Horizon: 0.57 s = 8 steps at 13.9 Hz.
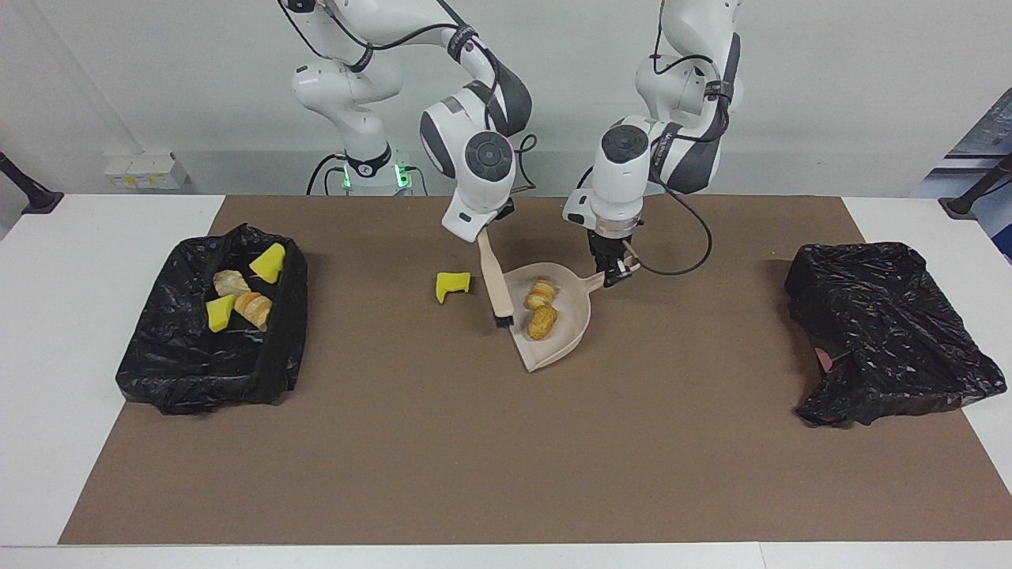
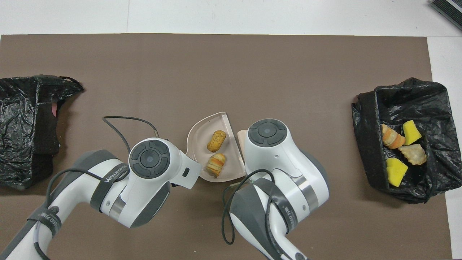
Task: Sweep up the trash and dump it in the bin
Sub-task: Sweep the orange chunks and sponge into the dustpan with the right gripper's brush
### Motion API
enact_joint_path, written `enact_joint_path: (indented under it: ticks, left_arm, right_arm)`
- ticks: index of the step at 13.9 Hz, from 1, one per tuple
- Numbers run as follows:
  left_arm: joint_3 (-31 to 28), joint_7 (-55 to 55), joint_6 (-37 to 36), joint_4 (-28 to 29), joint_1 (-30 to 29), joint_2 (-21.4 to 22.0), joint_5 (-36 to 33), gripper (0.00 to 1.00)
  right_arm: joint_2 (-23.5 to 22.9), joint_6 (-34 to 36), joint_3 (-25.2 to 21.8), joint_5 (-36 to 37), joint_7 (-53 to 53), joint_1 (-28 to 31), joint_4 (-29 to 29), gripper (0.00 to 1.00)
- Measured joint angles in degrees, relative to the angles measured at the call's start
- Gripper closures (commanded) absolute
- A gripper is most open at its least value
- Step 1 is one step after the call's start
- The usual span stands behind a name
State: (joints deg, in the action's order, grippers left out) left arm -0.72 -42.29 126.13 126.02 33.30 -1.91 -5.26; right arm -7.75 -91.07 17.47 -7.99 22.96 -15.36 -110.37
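Covering most of the white table is a brown mat, on which everything else is set. Two black-lined bins are seen at its ends: the one toward the right arm's end is open and holds four bits of trash, two yellow sponge chunks, a pale crusty lump and an orange-brown bread piece; the one toward the left arm's end is seen only as crumpled black plastic. Near the middle of the mat the beige dustpan is held by its handle in the left gripper, whose fingers are closed on that handle, and the pan's open mouth is turned toward the right arm's end. A beige brush is clamped by the top of its handle in the right gripper, fingers shut tight on it, and its black bristles are placed at the pan's mouth. Inside the pan two more bits of trash are found: a striped bread piece nearer to the robots and a golden-brown lump just beside it. One yellow sponge chunk is left on the mat, near the brush, toward the right arm's end. In the overhead view this chunk is hidden under the right arm.
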Motion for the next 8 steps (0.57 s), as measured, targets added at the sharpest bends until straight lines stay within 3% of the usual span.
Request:
enact_joint_path:
  ticks: [4, 8]
  left_arm:
    - [0.3, -3.9, 0.0, 0.0, 0.5, 0.0, -0.2, 1.0]
    - [0.7, -2.6, -0.4, 0.0, 3.5, 0.1, -0.3, 1.0]
  right_arm:
    - [3.6, 0.2, -0.2, 1.3, 9.7, 2.4, -5.9, 1.0]
    - [7.6, -7.4, -0.2, 3.5, 15.5, 3.0, -15.2, 1.0]
